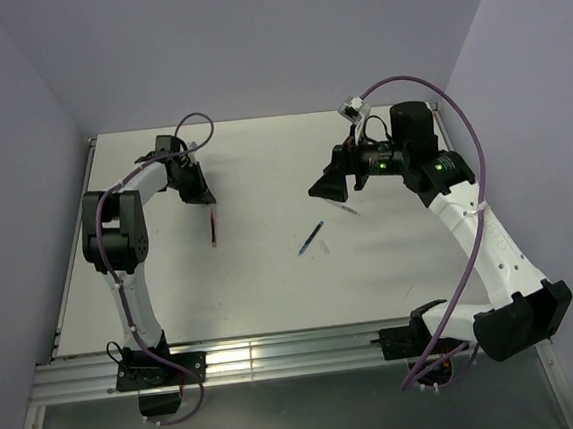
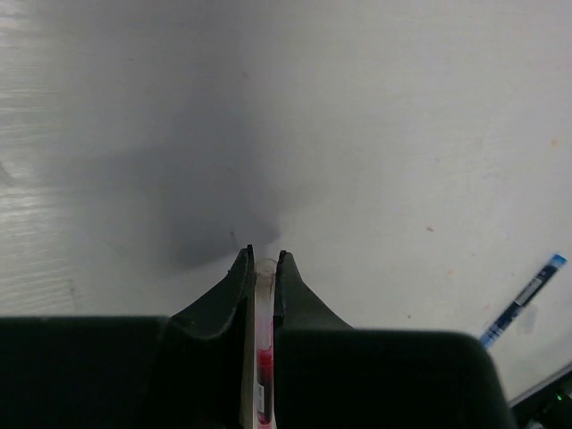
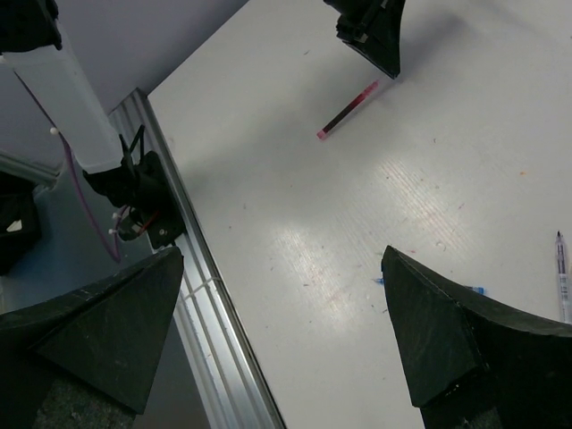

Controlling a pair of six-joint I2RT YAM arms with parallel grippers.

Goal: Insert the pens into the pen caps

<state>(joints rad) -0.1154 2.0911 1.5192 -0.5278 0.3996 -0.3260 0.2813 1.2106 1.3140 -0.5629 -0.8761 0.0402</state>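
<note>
My left gripper [image 2: 264, 257]: jaws closed on the slim red stick pen [image 2: 263, 357], gripped near one end. In the top view the rest of the pen runs out from the fingers toward my bases over the white table [image 1: 274, 296]. Whether its free end touches the surface I cannot tell.

My right gripper [image 3: 282, 259]: jaws wide apart, holding nothing, above the table.

The slim blue stick pen [image 1: 311, 238] lies loose mid-table, between the two grippers. The pale clear-grey pen [image 3: 561, 273] lies loose near the right gripper.

Pen caps: a clear one lies beside the blue pen, another is on the red pen's end.

Judgement: one pen picked up, the red pen capped, so two insertions are left.
</note>
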